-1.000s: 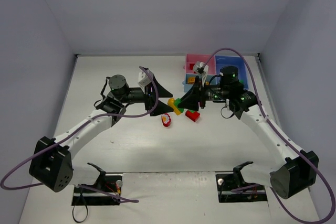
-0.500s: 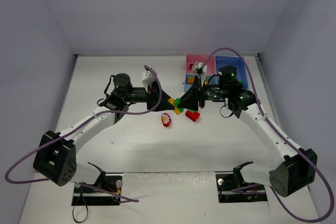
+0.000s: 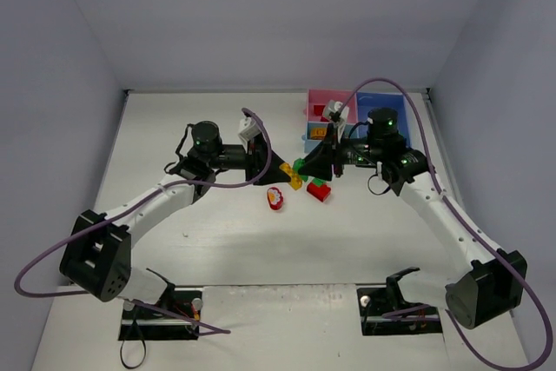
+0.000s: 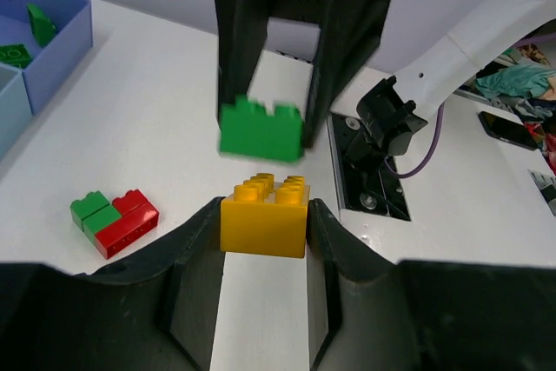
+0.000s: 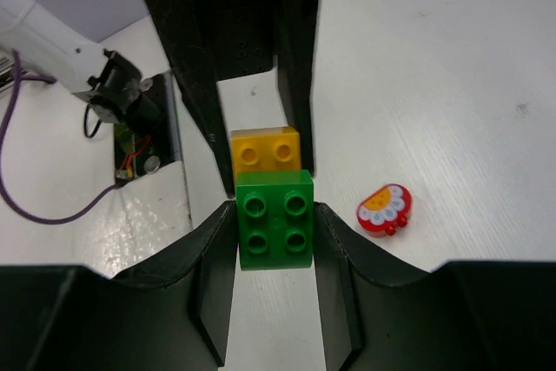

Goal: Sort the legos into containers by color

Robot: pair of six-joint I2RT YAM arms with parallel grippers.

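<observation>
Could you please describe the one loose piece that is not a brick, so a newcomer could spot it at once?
On the white table, look where the left gripper and right gripper meet, then slightly toward the arm bases. There lies a small red piece. Unlike the red-and-green brick clump to its right, it is rounded, with a white-petalled face.

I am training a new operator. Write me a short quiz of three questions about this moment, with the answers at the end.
1. True or false: the left gripper is shut on a yellow brick.
2. What does the right gripper hold? A) a red brick B) a green brick C) a blue brick
3. Fill in: the two-colour clump lying on the table is red and ____.
Key: 1 true; 2 B; 3 green.
</observation>
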